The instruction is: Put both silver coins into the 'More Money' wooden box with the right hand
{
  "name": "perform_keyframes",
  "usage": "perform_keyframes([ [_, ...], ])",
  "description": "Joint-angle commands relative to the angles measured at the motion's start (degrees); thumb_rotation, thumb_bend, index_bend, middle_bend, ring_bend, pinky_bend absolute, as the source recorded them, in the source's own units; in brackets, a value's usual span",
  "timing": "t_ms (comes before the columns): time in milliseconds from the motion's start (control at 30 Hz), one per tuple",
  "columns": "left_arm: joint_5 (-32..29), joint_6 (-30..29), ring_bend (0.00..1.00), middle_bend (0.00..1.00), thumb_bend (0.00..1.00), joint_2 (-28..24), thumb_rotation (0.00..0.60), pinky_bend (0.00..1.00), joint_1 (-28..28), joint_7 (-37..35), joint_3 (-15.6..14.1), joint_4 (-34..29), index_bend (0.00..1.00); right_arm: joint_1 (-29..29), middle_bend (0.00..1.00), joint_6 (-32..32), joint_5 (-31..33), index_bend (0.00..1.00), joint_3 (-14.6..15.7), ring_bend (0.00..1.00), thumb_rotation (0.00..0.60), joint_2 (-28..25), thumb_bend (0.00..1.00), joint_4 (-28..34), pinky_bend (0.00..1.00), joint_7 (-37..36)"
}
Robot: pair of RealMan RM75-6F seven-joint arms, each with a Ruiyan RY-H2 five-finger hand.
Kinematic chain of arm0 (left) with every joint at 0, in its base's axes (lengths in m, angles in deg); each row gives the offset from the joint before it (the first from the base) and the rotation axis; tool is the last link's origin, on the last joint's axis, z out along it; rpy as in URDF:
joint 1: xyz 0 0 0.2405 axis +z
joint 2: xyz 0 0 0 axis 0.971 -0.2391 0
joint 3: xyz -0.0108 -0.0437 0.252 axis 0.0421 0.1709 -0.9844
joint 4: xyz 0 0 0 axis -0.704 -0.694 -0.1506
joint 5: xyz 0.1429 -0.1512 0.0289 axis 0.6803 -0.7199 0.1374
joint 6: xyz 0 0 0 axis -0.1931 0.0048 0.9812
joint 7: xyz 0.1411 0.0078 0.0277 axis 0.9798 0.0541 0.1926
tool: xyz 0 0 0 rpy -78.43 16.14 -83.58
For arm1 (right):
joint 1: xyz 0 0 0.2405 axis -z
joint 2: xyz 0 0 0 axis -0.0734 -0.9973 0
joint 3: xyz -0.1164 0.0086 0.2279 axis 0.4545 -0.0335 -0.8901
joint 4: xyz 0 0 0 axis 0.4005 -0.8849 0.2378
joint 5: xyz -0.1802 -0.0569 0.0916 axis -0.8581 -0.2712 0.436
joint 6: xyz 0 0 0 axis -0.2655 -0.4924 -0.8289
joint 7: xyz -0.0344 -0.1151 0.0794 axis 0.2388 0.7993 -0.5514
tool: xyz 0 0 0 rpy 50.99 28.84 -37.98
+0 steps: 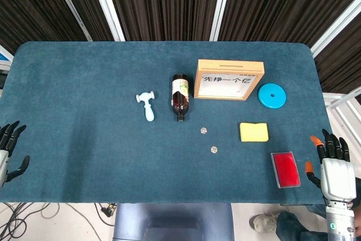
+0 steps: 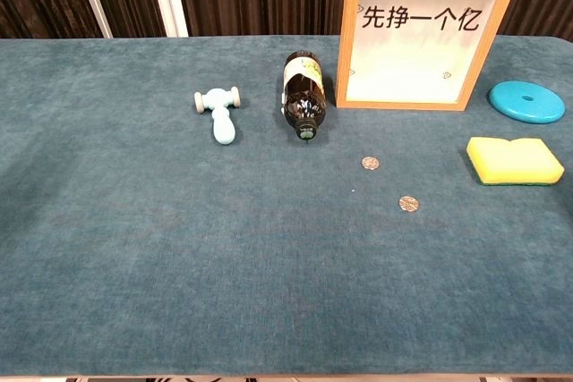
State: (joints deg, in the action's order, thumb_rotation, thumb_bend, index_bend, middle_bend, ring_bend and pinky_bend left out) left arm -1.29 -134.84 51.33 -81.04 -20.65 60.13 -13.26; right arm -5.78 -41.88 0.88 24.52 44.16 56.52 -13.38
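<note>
- Right hand (image 1: 334, 165) idle at near right bench edge, fingers spread, holding nothing; left hand (image 1: 8, 150) likewise empty at near left edge.
- Nearer silver coin (image 1: 214, 150) flat on bench (image 1: 84, 83), between right hand and centre; farther silver coin (image 1: 204, 131) just beyond, toward wooden box (image 1: 229, 79).
- Box upright at rear; slot in top edge.
- Probably light, thin, rigid, slick; edge pinch, fingertips pressed into cloth.
</note>
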Motion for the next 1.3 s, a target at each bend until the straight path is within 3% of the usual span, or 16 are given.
perform_keyframes([
  [33, 0.01, 0.07, 0.0, 0.0, 0.4, -0.01, 0.6, 0.0, -0.03, 0.02, -0.02, 0.02, 0.1, -0.03, 0.05, 0.07, -0.03, 0.19, 0.04, 0.0, 0.6, -0.02, 0.49, 0.02, 0.0, 0.07],
  [467, -0.19, 0.08, 0.0, 0.0, 0.4, 0.03, 0.6, 0.0, 0.0, -0.05, 0.07, -0.02, 0.1, -0.18, 0.05, 1.24, -1.18, 0.19, 0.87, 0.0, 0.6, -1.66, 0.49, 1.05, 0.0, -2.38],
  [700, -0.29, 0.08, 0.0, 0.0, 0.4, 0.05, 0.6, 0.0, 0.03, -0.14, 0.1, -0.11, 0.1, -0.37, 0.05, 1.15, -2.9, 0.19, 1.37, 0.0, 0.6, -2.05, 0.43, 0.52, 0.0, -3.27],
  [933, -0.72, 0.4, 0.0, 0.0, 0.4, 0.01, 0.6, 0.0, -0.04, -0.42, 0.22, -0.35, 0.1, -1.19, 0.05, 2.7, -6.14, 0.19, 2.81, 0.0, 0.6, -3.62, 0.43, 2.26, 0.0, -8.07],
  [1067, -0.96, 0.81, 0.0, 0.0, 0.4, -0.05, 0.6, 0.0, -0.16, -0.63, 0.24, -0.52, 0.1, -3.69, 0.05, 5.86, -7.73, 0.19, 2.72, 0.0, 0.6, -4.67, 0.43, 3.37, 0.0, -4.52],
  [1300, -1.17, 0.78, 0.0, 0.0, 0.4, -0.14, 0.6, 0.0, -0.06, -1.06, 0.27, -0.78, 0.1, -8.91, 0.05, 14.1, -5.05, 0.23, 1.33, 0.0, 0.6, -2.75, 0.43, 6.1, 0.0, -3.32],
])
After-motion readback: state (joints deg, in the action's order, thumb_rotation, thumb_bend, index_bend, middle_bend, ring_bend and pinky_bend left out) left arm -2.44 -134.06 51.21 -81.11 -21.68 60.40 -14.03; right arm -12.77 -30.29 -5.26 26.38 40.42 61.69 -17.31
